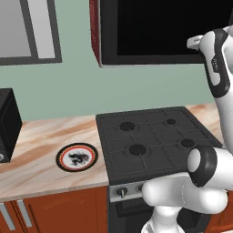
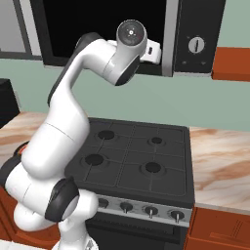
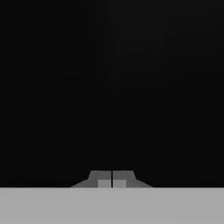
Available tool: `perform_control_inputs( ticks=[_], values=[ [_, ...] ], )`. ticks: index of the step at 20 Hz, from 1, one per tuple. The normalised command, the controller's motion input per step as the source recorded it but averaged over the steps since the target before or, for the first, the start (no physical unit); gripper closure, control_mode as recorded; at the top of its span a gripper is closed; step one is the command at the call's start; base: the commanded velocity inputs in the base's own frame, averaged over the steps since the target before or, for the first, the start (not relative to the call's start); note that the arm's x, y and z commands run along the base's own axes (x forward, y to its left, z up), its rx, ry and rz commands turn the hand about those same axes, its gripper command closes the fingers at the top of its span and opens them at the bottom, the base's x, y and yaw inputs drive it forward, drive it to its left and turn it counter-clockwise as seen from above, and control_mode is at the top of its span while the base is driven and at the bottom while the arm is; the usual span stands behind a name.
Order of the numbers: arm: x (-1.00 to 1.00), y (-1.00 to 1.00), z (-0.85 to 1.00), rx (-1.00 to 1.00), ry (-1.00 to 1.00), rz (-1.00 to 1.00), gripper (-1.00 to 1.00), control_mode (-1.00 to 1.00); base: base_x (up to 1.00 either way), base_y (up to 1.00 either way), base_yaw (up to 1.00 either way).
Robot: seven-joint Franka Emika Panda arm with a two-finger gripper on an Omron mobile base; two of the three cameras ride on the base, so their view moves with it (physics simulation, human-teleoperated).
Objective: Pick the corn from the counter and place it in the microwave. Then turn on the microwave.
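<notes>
At the far left of the left base view we see the corner of a small black box (image 1: 8, 125) standing on the counter (image 1: 43, 173), and just to its right the round plate (image 1: 77, 157) with its black-and-red rim lying flat on the beige slab, well apart from the box and a short way from the stovetop (image 1: 154, 139). We cannot make out the corn anywhere on that stretch of counter, nor on the stretch to the right of the stovetop in the right base view, so we cannot say where it lies relative to the hand.

Moving right, the black gas stovetop sits flush between the two stretches of counter. Above it hangs the microwave (image 1: 159, 32), its dark glossy door spanning most of the width, with a dark-red side at its left edge. In the right base view the arm reaches up so that its wrist is in front of the lower right part of that door, near the silver trim and the control panel with its dial (image 2: 196, 45).

In the hand view the gripper (image 3: 112, 180) has its two tips pressed together with nothing between them, facing a uniformly dark surface.
</notes>
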Motion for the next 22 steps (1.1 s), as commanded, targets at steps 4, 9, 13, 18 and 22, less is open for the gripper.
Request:
perform_control_inputs(
  ticks=[4,9,13,18,22],
  values=[
    [0.19,0.02,-0.15,0.00,0.00,0.00,1.00,-1.00,0.00,0.00,0.00],
    [0.23,0.03,-0.18,0.00,0.00,0.00,1.00,-1.00,0.00,0.00,0.00],
    [0.20,0.02,-0.11,0.00,-0.01,0.00,1.00,-1.00,0.00,0.00,0.00],
    [0.18,0.01,-0.08,0.00,-0.02,0.00,1.00,-1.00,0.00,0.00,0.00],
    [0.17,0.02,-0.10,0.00,-0.03,0.00,1.00,-1.00,0.00,0.00,0.00]
  ],
)
